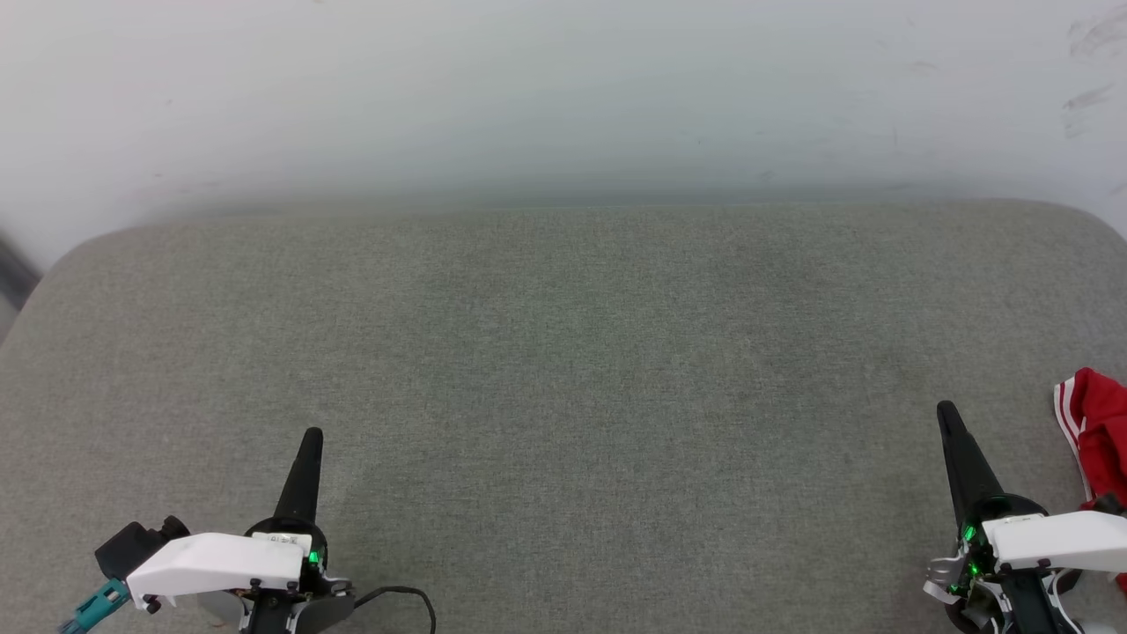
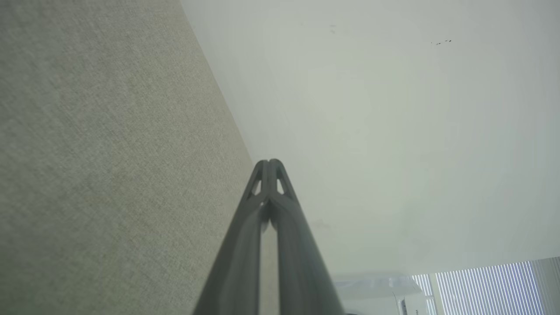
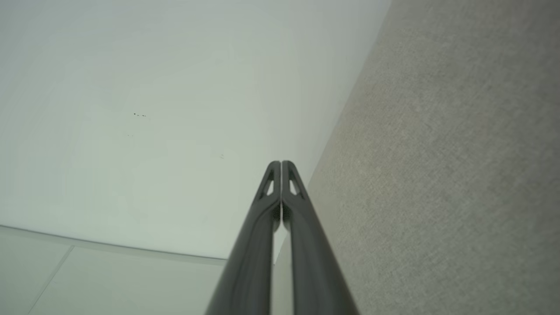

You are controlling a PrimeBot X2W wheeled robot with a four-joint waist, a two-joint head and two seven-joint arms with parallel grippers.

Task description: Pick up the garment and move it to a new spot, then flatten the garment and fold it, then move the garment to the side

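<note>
The garment is a bunched red cloth with white stripe trim, lying at the right edge of the head view and cut off by the frame. My right gripper stands just left of it, apart from it, fingers pressed together and holding nothing. Far across the surface, my left gripper is at the lower left, shut and empty too. In the left wrist view the left gripper's tips meet over the grey fabric. The right gripper's tips also touch in the right wrist view.
A wide grey fabric-covered surface with rounded far corners spans the head view, backed by a pale wall. A black cable loops beside my left wrist. Window blinds show in the left wrist view.
</note>
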